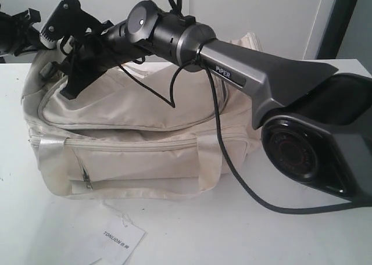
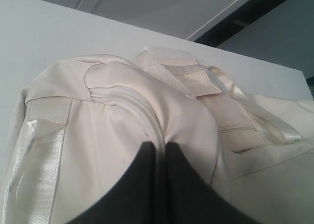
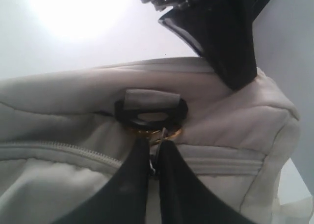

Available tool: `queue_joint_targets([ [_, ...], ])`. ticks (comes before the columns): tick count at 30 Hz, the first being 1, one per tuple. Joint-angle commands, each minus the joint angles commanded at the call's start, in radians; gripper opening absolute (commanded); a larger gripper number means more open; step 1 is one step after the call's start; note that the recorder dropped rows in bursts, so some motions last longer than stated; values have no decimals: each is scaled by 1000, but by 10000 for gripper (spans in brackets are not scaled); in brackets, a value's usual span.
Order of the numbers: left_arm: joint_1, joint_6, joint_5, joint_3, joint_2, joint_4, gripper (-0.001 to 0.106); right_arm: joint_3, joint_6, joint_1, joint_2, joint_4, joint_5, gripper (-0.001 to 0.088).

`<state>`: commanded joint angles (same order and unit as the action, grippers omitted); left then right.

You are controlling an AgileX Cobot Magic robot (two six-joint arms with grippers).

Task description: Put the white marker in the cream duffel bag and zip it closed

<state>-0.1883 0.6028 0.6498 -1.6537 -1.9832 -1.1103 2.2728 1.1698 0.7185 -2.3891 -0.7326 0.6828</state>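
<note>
Cream duffel bag [image 1: 145,154]: left gripper [image 2: 157,144] pinches its end seam, right gripper [image 3: 153,144] clamps zip pull [image 3: 160,134].

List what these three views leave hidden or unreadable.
Marker: in no view; whether the bag holds it cannot be told.
Zip pull: right wrist view, mostly covered by the right end effector.
Bag's far side: exterior view, behind the right arm.
Tag small print: exterior view, too small.
</note>
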Motion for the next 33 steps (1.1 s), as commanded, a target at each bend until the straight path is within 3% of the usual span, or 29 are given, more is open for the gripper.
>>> queue_joint_targets([
  [6, -8, 0, 6, 0, 0, -4, 5, 0, 33, 0, 26, -82, 11, 0],
  [15, -8, 0, -3, 0, 0, -4, 5, 0, 48, 0, 38, -126, 234, 0],
  [18, -8, 0, -5, 0, 0, -4, 5, 0, 138, 0, 40, -180, 305, 0],
  [22, -8, 0, -6, 0, 0, -4, 5, 0, 174, 0, 51, -165, 253, 0],
  [27, -8, 0, -6, 0, 0, 5, 5, 0, 168, 0, 49, -43, 189, 0],
  [33, -8, 0, -18, 0, 0, 5, 5, 0, 316, 0, 68, -169, 403, 0],
])
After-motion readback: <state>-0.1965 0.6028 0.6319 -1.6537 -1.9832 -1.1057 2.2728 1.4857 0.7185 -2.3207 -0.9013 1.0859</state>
